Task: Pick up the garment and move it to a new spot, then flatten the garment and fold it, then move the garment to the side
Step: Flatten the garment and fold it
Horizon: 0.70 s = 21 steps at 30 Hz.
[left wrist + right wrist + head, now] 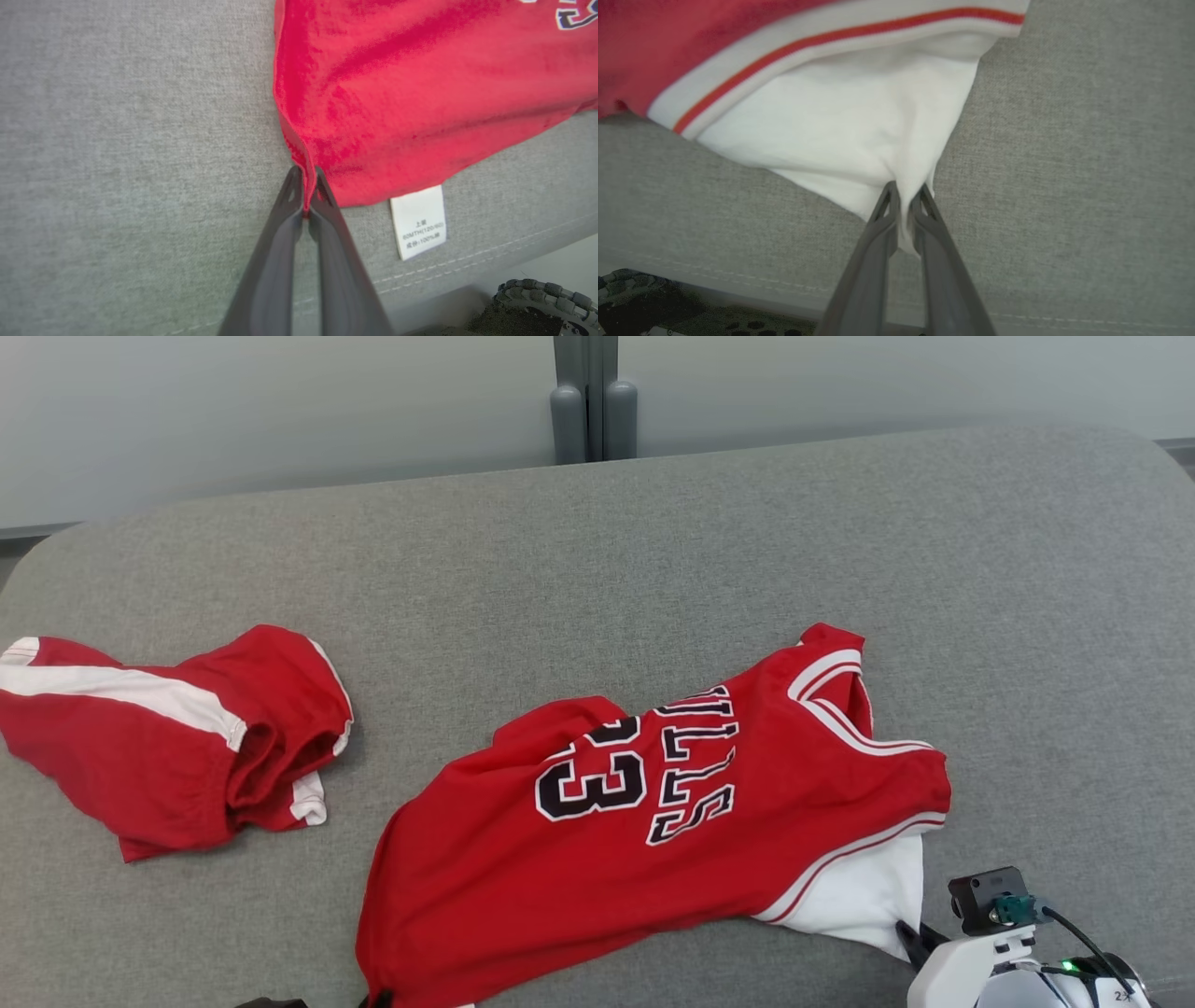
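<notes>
The garment (653,821) is a red jersey with white short sleeves, with black-and-white lettering and the number 23. It lies rumpled on the grey cushion (653,541) near the front edge. My left gripper (306,175) is shut on the red hem corner of the garment (420,93), and a pinch of cloth rises between its fingers. My right gripper (906,191) is shut on the corner of the white sleeve (840,130), below the red-striped trim. In the head view the right gripper (910,938) sits at the jersey's lower right corner.
A second red piece with white stripes, like shorts (168,737), lies bunched at the left of the cushion. A white care label (418,221) hangs from the jersey's hem. The cushion's front seam runs nearer to me than both grippers' fingertips. A grey post (593,401) stands at the back.
</notes>
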{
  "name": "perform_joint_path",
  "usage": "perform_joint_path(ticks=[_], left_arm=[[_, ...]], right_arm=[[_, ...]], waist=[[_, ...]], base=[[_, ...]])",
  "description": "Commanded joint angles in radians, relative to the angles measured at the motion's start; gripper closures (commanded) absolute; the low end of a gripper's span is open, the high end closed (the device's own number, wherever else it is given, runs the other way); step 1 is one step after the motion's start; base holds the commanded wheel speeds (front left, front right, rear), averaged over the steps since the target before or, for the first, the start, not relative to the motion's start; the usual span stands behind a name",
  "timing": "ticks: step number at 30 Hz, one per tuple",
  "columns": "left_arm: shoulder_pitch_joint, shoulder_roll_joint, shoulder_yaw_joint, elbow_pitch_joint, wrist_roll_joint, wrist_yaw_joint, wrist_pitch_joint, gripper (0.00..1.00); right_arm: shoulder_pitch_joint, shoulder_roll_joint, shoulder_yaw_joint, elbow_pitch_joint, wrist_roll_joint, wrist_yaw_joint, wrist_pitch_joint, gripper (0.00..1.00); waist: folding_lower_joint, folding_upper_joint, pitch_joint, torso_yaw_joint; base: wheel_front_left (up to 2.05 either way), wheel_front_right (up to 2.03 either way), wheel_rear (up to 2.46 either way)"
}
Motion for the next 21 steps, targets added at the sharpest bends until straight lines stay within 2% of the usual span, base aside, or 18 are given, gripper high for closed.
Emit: perform_joint_path(ticks=[1, 5, 8, 11, 16, 21], left_arm=[[0.002, -0.003, -0.011, 0.003, -0.026, -0.008, 0.019, 1.00], [0.040, 0.006, -0.005, -0.122, -0.172, -0.007, 0.052, 1.00], [0.090, 0.033, 0.034, -0.326, -0.319, -0.007, 0.090, 1.00], [0.142, 0.076, 0.085, -0.580, -0.443, -0.006, 0.139, 1.00], [0.167, 0.107, 0.162, -0.943, -0.602, 0.041, 0.210, 1.00], [0.072, 0.143, 0.230, -1.182, -0.708, 0.135, 0.298, 1.00]], right_arm=[[-0.006, 0.002, -0.010, -0.011, 0.017, -0.002, 0.000, 1.00], [0.015, 0.032, -0.043, -0.125, 0.134, -0.001, 0.019, 1.00], [0.049, 0.041, -0.065, -0.309, 0.312, -0.001, 0.068, 1.00], [0.080, 0.041, -0.138, -0.515, 0.477, -0.001, 0.116, 1.00], [0.051, 0.067, -0.313, -0.749, 0.657, -0.001, 0.186, 1.00], [-0.077, 0.082, -0.480, -0.873, 0.773, -0.001, 0.256, 1.00]], waist=[[0.0000, 0.0000, -0.008, 0.000], [0.0000, 0.0000, -0.029, -0.007], [0.0000, 0.0000, -0.049, -0.010], [0.0000, 0.0000, -0.071, -0.016], [0.0000, 0.0000, -0.100, -0.038], [0.0000, 0.0000, -0.108, -0.064]], base=[[0.00, 0.00, 0.00], [0.00, 0.00, 0.00], [0.00, 0.00, 0.00], [0.00, 0.00, 0.00], [0.00, 0.00, 0.00], [0.00, 0.00, 0.00]])
